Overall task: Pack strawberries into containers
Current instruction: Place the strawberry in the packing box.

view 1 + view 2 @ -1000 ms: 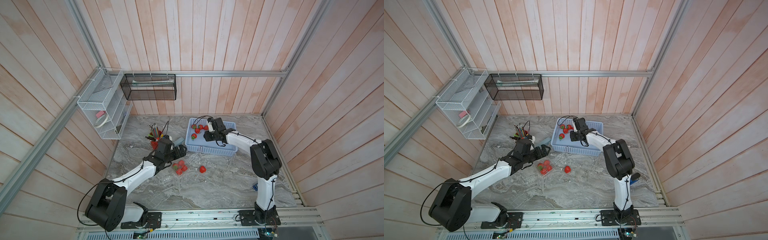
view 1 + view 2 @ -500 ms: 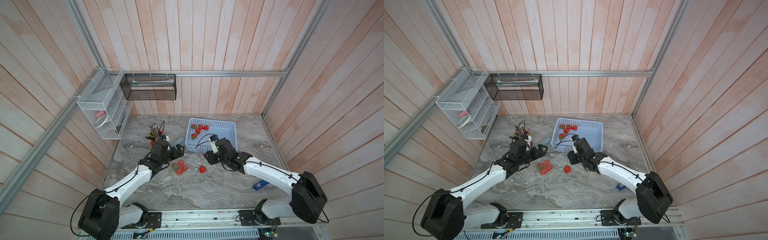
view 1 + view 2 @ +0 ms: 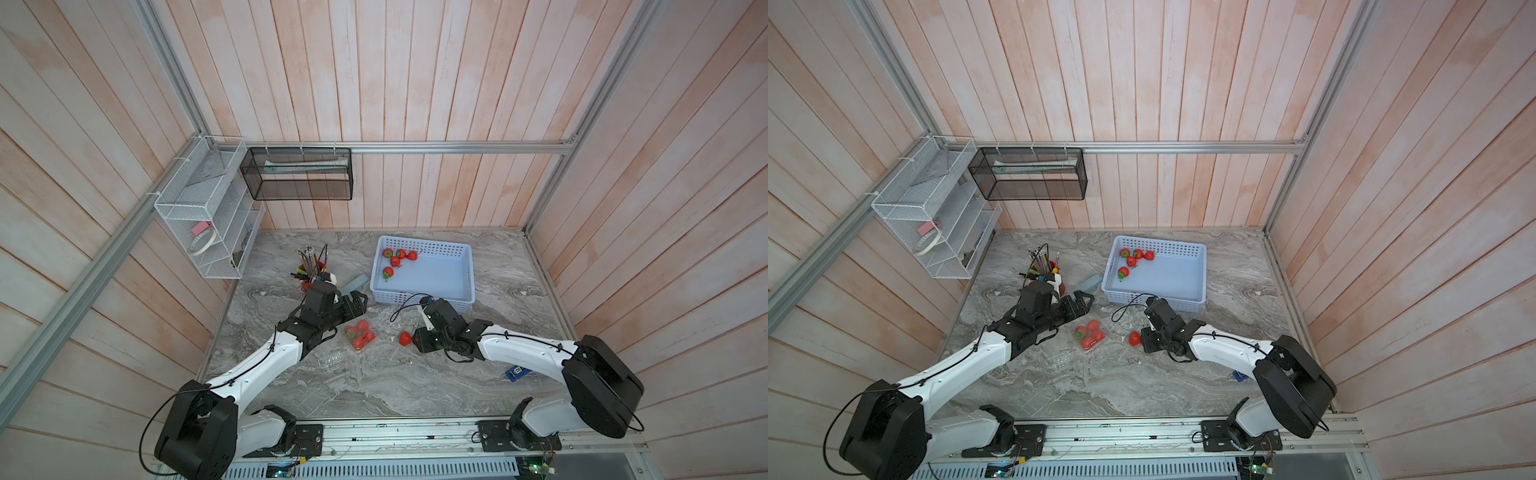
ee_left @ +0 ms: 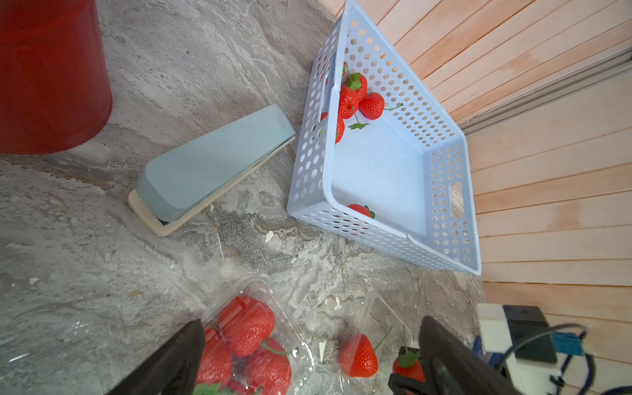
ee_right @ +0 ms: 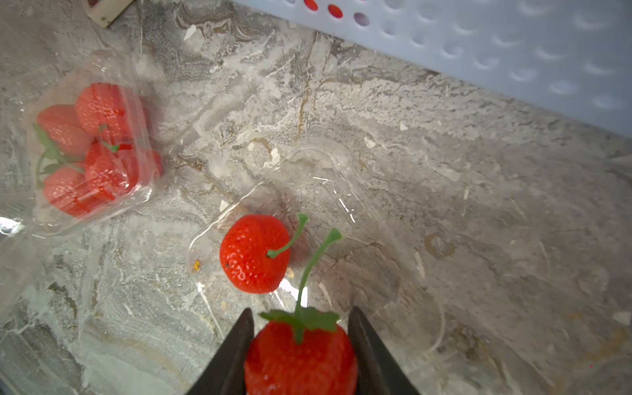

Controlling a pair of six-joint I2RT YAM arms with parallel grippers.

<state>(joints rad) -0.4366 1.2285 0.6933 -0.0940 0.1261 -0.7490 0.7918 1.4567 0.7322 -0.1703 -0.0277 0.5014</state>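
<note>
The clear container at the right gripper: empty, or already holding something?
Not empty. One strawberry lies inside the open container. The right gripper holds a second strawberry just above its edge, not yet dropped in.

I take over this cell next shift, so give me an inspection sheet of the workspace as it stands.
Surface: grey marbled tabletop, pale flecks scattered.
Job's things: filled container holds several packed strawberries; second container holds a lone strawberry; at least five loose strawberries lie in the blue basket.
Clutter: stapler, red pencil cup, small blue item by the right arm.
Hands: left hand open, empty; right hand grips the held strawberry at the second container.
Cables: black cable loops from the right wrist beside the basket.
Surroundings: plank walls, white wire shelf, black mesh bin.
</note>
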